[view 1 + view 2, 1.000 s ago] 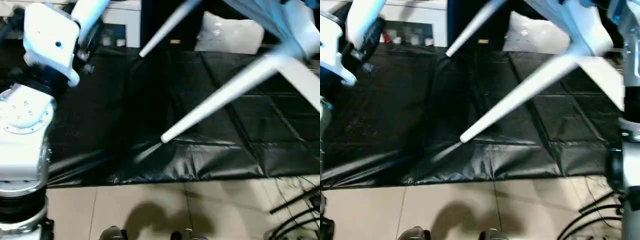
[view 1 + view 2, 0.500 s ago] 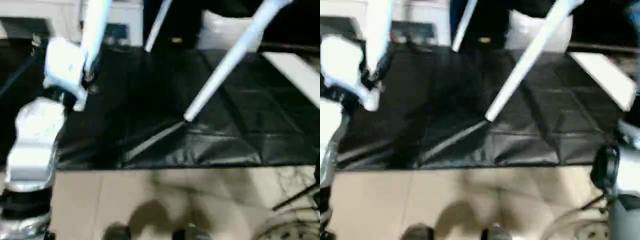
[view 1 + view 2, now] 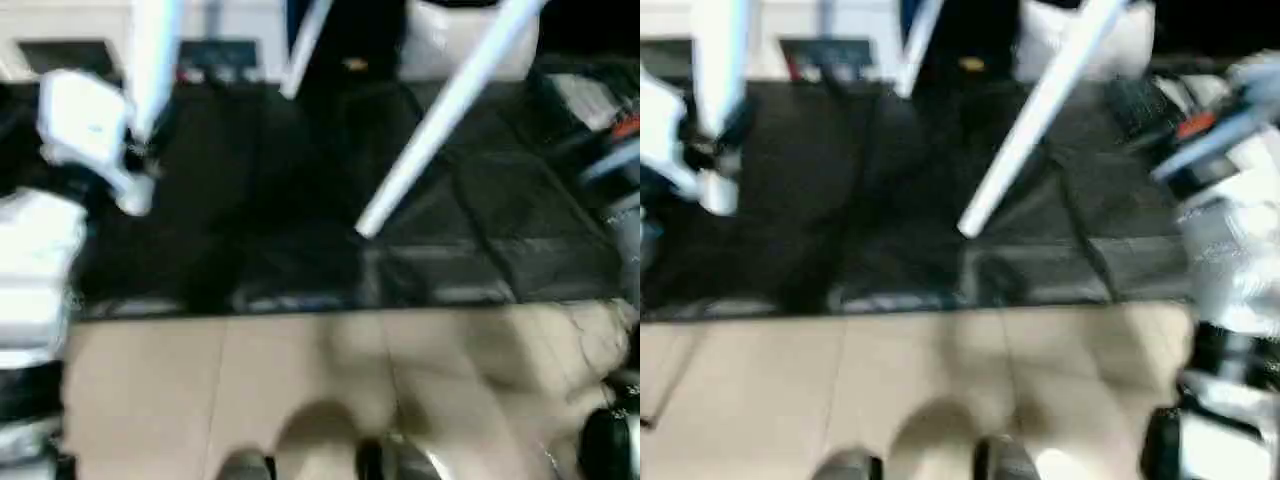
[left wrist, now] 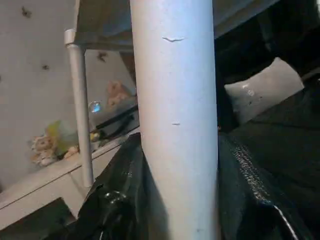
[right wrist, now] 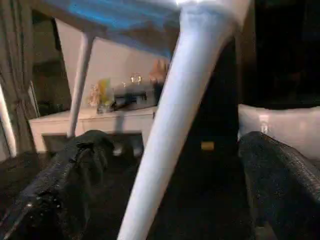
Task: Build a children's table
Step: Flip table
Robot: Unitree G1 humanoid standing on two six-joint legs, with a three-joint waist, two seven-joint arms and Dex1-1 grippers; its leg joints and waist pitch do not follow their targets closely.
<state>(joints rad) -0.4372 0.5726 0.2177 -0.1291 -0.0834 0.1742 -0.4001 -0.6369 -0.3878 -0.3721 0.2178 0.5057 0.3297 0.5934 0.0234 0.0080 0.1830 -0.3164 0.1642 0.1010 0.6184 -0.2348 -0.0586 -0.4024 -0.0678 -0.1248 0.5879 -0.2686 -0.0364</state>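
Right wrist view: tabletop (image 5: pixel 120 12) overhead, held off the black mat (image 3: pixel 250 200), legs seated in its corner sockets. Legs counted: three. Fourth: cannot tell. Assembly judged nearly complete; setting upright remains. Left claw (image 4: pixel 175 200) clamped on one leg (image 4: pixel 175 100). Right claw (image 5: pixel 165 200) wide apart, its fingers clear of the legs (image 5: pixel 175 125).

Tiled floor (image 3: pixel 300 370) — black sheet (image 3: pixel 250 200) spread
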